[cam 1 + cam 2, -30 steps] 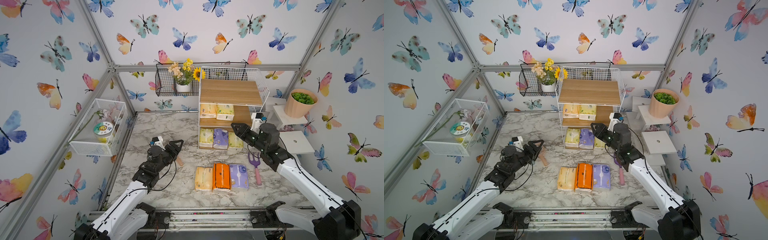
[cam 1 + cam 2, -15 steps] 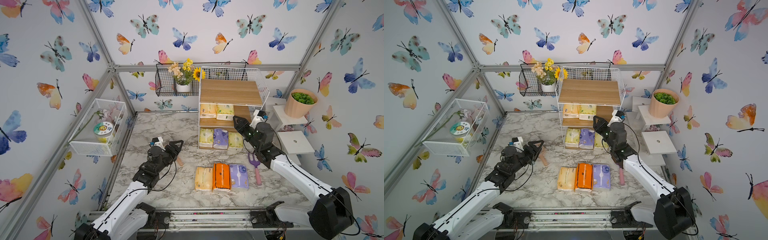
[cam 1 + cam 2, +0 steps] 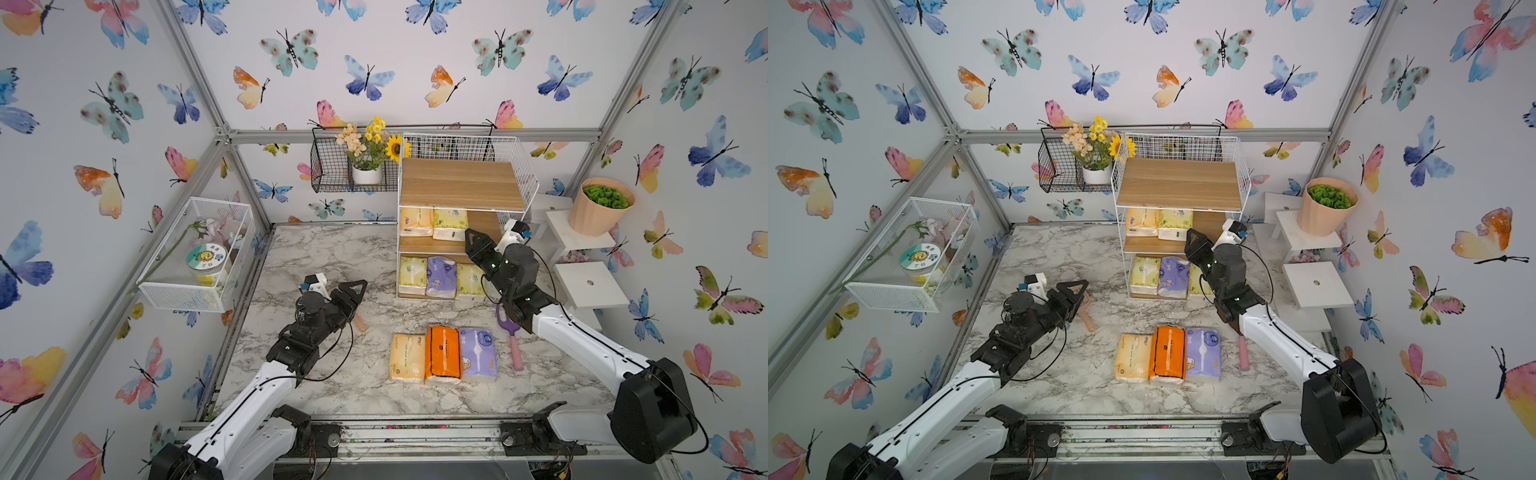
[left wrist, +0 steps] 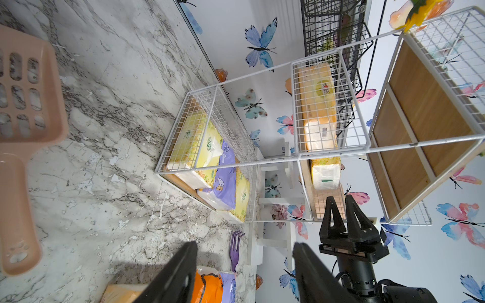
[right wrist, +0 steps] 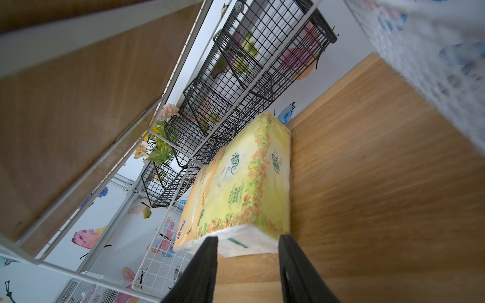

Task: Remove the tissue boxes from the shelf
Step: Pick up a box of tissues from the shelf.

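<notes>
Pointing into the middle level of the shelf (image 3: 457, 183), the right gripper (image 3: 473, 240) has its jaws spread and grips nothing. In the right wrist view its two black fingers (image 5: 202, 270) frame the near end of a flowered yellow-green pack (image 5: 244, 183), which lies flat on the wooden board. Whether the tips touch the wrapper cannot be told. A peach pack (image 3: 415, 221) lies against that pack's far side, next to the mesh wall.

On the bottom level three more packs sit side by side: a pale yellow pack (image 3: 412, 275), a lavender pack (image 3: 441, 276) and another yellow pack (image 3: 469, 280), the last partly hidden behind the right arm in both top views.

Three packs lie flat on the marble table (image 3: 332, 257) in front of the shelf, touching in a row: a light orange pack (image 3: 407, 357), a bright orange pack (image 3: 442, 353) with black lines, and a second lavender pack (image 3: 478, 352). A small rake (image 3: 513, 332) with a purple head and pink handle lies just beside that row, on the right arm's side.

The left gripper (image 3: 355, 286) hangs above the table, well apart from the shelf, its jaws wide apart and empty. A pink scoop (image 4: 23, 105) lies on the marble near it, its handle partly under the gripper in both top views.
</notes>
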Robot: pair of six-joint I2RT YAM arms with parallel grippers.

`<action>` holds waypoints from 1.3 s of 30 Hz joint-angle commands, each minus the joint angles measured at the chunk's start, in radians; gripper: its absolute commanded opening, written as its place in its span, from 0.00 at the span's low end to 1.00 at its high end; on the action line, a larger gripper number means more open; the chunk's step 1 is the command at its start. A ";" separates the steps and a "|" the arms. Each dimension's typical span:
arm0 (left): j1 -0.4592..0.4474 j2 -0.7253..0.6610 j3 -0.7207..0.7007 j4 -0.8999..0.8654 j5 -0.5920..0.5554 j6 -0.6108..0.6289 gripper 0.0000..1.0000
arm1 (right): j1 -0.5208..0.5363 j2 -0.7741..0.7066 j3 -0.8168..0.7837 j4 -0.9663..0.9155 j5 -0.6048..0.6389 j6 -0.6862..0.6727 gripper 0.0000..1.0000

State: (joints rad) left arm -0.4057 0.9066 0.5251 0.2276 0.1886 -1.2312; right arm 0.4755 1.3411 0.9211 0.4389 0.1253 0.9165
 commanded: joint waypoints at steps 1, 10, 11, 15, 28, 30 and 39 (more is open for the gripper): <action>0.005 0.003 0.006 0.026 0.005 0.007 0.63 | 0.006 0.023 0.028 0.041 0.041 -0.016 0.42; 0.005 0.000 0.003 0.027 0.007 0.007 0.63 | 0.006 0.065 0.061 0.055 0.054 -0.015 0.39; 0.005 -0.001 0.004 0.027 0.007 0.005 0.63 | 0.006 0.069 0.064 0.056 0.056 -0.014 0.39; 0.006 -0.003 0.002 0.026 0.007 0.005 0.63 | 0.006 0.075 0.071 0.062 0.060 -0.015 0.39; 0.006 -0.002 -0.002 0.029 0.012 0.006 0.63 | 0.006 0.109 0.094 0.072 0.105 0.000 0.41; 0.005 -0.003 -0.002 0.029 0.010 0.006 0.63 | 0.006 0.116 0.096 0.073 0.111 0.005 0.38; 0.005 -0.017 -0.005 0.023 0.013 -0.001 0.63 | 0.006 0.106 0.084 0.089 0.100 -0.002 0.14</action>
State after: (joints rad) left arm -0.4057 0.9051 0.5251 0.2279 0.1886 -1.2324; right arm 0.4889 1.4509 0.9905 0.4942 0.1959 0.9115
